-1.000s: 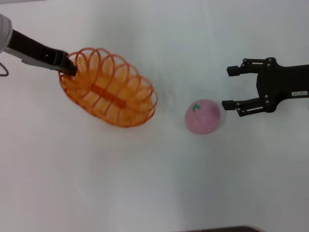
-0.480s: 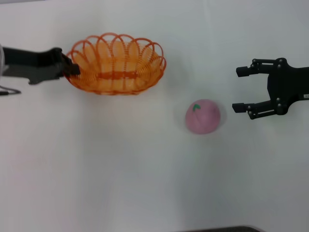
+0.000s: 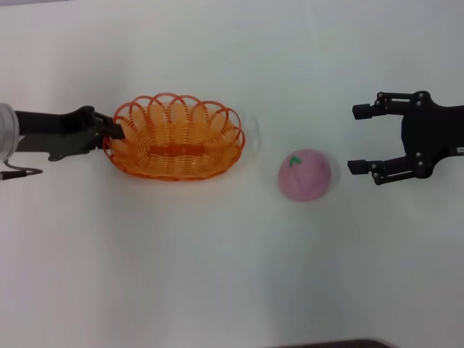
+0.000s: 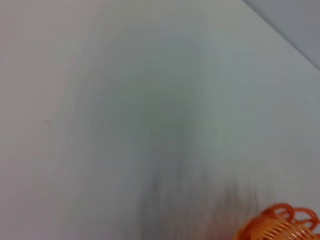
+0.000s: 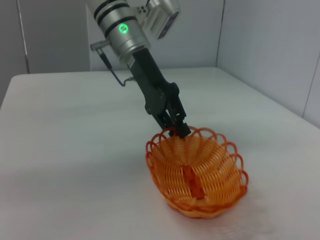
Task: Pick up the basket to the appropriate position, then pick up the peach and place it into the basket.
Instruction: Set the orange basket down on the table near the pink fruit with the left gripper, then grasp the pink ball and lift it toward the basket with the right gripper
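The basket sits upright on the white table, left of centre and well apart from the peach, probably parked there so the fruit can go in next. The left gripper is pinched onto its scalloped rim at the end nearest that arm. The right gripper hangs just beside the peach, fingers spread wide, holding nothing.

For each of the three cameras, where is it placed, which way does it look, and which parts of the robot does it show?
Head view: from above, looking down at the table; left gripper on the basket rim, peach, open right gripper.
Left wrist view: faces the tabletop; no robot part.
Right wrist view: low, facing the left arm.
Shared: the basket, in all three.
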Motion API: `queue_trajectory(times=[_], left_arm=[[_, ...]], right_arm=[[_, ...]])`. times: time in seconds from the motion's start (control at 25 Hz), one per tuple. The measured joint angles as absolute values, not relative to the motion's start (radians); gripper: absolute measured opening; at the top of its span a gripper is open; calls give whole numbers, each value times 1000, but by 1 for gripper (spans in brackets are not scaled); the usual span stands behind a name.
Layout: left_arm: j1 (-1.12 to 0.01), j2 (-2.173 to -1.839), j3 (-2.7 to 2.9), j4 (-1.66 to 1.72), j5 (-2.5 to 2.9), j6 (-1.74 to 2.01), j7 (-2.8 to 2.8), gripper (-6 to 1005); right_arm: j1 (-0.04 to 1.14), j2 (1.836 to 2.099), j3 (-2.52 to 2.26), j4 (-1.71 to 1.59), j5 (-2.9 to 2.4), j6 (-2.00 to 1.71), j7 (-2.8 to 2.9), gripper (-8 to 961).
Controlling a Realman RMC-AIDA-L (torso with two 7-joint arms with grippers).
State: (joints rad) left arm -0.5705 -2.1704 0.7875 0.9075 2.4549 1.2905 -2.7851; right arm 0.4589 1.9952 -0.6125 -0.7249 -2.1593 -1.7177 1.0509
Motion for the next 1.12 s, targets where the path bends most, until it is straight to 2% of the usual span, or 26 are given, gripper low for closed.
queue_trajectory(times=[0.12,0.32,0.56,0.68,0.8,0.96,1.12], left_arm=[[-560,-2167,792,915,2458,1314,-2781,169],[-524,-2164,799,997,2458,1394,-2765,412],[-420,-2156,782,1227,2413,1430,-2611,569],[-387,-2156,760,1292,2351,1488,-2364,603],[-339,-2172,753,1317,2234,1562,-2100,637],[-286,-2174,760,1283,2083,1633,-1847,683],[-279,-2166,728,1196,2070,1676,-1677,740]], right_arm=[[459,1999,-600,-724,-2159,-1721,1054,908],[461,2006,-572,-722,-2160,-1718,1057,906],[470,2013,-544,-715,-2159,-1699,1066,902],[475,2024,-519,-726,-2159,-1681,1104,901],[485,2035,-479,-740,-2158,-1671,1166,899],[499,2036,-464,-755,-2157,-1672,1272,896],[523,2032,-477,-797,-2160,-1676,1429,887]])
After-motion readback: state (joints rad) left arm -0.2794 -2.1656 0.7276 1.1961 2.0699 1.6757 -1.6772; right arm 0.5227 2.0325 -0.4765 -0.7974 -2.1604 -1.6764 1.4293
